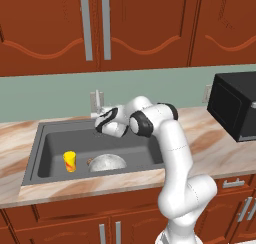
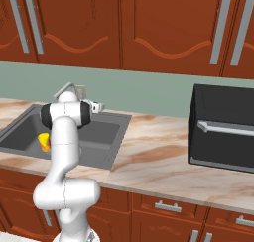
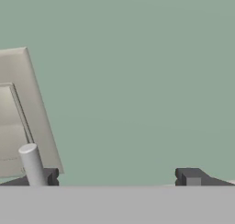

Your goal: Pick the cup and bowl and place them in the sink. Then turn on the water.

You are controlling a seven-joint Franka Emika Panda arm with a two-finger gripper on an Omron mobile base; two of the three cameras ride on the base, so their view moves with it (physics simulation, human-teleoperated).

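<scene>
While wide apart, fingers (image 3: 188,176) hold nothing

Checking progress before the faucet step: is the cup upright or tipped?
Upright: the cup stands on the sink floor beside the bowl.

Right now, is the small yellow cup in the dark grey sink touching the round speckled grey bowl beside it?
Apart. The left base view shows bare sink floor between the cup and the bowl.
</scene>
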